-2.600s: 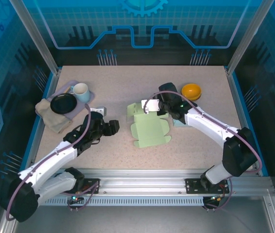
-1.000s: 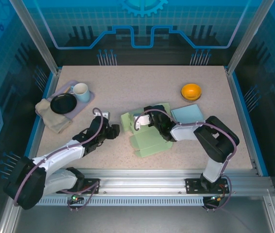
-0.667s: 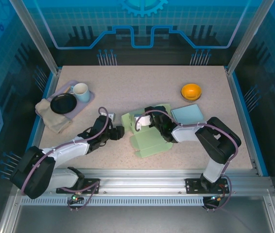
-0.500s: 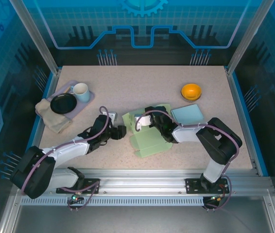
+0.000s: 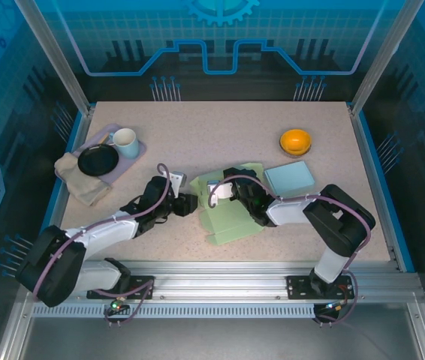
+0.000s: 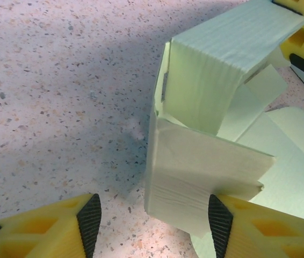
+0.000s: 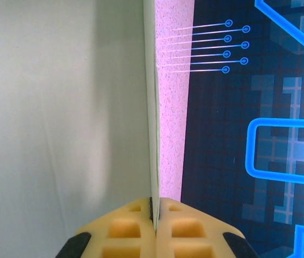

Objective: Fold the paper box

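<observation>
Pinching one panel of the paper box (image 5: pixel 231 223) edge-on, the right gripper (image 7: pixel 153 207) has its fingers pressed together on the thin card. The box sits half-formed near the middle of the table (image 5: pixel 197 135). Its flat base stretches towards the right arm, and one short wall (image 6: pixel 195 177) stands upright at the end facing the left arm.

The left gripper (image 6: pixel 151 220) is spread and lies directly in front of that wall, which turns its broad face to the fingers rather than its thin edge. The pad (image 6: pixel 220 226) on the right of the wrist view touches the wall's lower corner, while the other is well clear (bare table between). The left arm is the nearer to this raised end, and a pinch looks likelier than pressing the wall inward.
</observation>
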